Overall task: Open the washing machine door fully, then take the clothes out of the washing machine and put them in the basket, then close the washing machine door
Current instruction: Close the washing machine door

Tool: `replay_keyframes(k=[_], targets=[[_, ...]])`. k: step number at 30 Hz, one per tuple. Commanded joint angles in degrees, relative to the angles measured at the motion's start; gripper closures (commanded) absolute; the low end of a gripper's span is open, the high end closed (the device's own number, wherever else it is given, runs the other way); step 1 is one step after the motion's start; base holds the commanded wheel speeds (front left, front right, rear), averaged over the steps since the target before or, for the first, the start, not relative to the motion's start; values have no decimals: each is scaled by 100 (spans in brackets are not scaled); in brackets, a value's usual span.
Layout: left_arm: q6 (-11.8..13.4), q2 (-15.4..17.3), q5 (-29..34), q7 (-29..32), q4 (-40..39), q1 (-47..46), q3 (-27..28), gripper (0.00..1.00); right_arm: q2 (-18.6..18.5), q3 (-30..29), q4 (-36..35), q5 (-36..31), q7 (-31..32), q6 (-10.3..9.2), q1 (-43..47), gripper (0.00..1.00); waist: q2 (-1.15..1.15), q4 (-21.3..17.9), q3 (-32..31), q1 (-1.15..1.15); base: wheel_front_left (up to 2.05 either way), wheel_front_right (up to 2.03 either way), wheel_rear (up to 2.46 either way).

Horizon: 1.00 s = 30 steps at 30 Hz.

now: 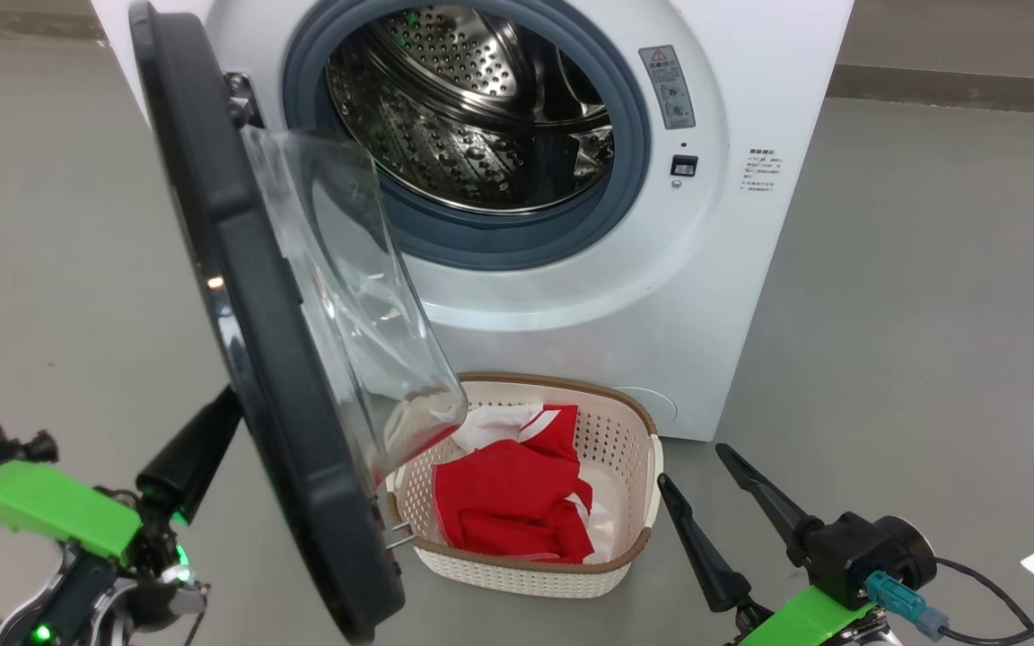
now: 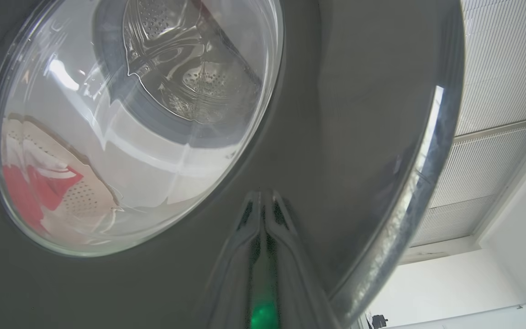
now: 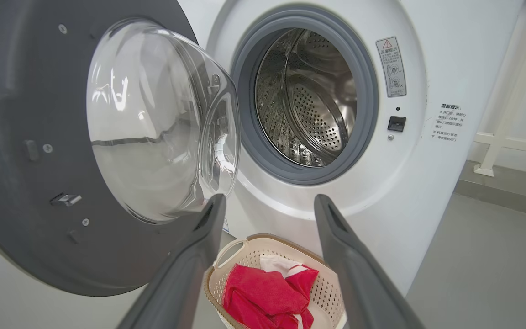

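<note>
Grey floor [image 1: 930,314], black-rimmed glass-bowled door [image 1: 257,341]

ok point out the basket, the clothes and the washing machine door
basket [image 1: 526,579], head view, front perforated wall
clothes [image 1: 517,502], head view, middle of the red fabric
washing machine door [image 1: 302,449], head view, lower part of the dark rim

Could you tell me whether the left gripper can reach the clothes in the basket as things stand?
Probably not: the open door stands between the left gripper and the basket holding the clothes; it would have to go round it.
</note>
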Motion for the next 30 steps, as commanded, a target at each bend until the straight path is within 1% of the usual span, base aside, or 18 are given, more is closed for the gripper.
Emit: replay_keyframes(k=[1, 2, 4, 7, 10, 12, 15, 17, 21, 24, 26, 30], targets=[[-136, 211, 142, -97, -196, 1, 215, 0, 23, 67, -137, -17, -37, 35, -228, 0, 0, -1, 5, 0, 0, 0, 0], [-223, 242, 217, -159, -227, 13, 218, 0, 26, 59, -138, -17, -37, 35, -228, 0, 0, 0, 6, 0, 0, 0, 0], [-530, 288, 359, -325, -339, 34, 237, 0, 31, 46, -138, -15, -37, 35, -227, 0, 0, 2, 7, 0, 0, 0, 0], [-926, 395, 827, -810, -390, 102, 317, 0, 42, 30, -142, -6, -37, 35, -230, 0, 0, 5, 8, 0, 0, 0, 0], [-1288, 617, 1690, -1394, -374, 223, 214, 0, 52, 25, -141, 2, -37, 35, -235, 0, 0, 3, 1, 0, 0, 0, 0], [-1426, 743, 2329, -1847, -361, 305, 80, 0, 57, 19, -142, 11, -37, 35, -232, 0, 0, 4, -4, 0, 0, 0, 0], [-1531, 828, 3076, -2494, -341, 419, -157, 0, 65, 18, -143, 18, -37, 35, -216, 0, 0, -3, -17, 0, 0, 0, 0], [-1567, 774, 3252, -2846, -334, 488, -253, 0, 70, 25, -141, 21, -37, 35, -202, 0, 0, -14, -26, 0, 0, 0, 0], [-1602, 913, 3869, -3513, -286, 682, -516, 0, 77, 22, -143, 22, -37, 35, -179, 0, 0, -29, -42, 0, 0, 0, 0], [-1610, 880, 4057, -4022, -155, 781, -579, 0, 83, 16, -148, 36, -37, 35, -165, 0, 0, -39, -59, 0, 0, 0, 0], [-1613, 961, 4327, -4324, -53, 852, -651, 0, 87, 14, -154, 37, -37, 35, -158, 0, 0, -49, -68, 0, 0, 0, 0], [-1614, 1076, 4926, -4734, 154, 938, -791, 0, 92, 15, -156, 25, -37, 35, -142, 0, 0, -60, -83, 0, 0, 0, 0]])
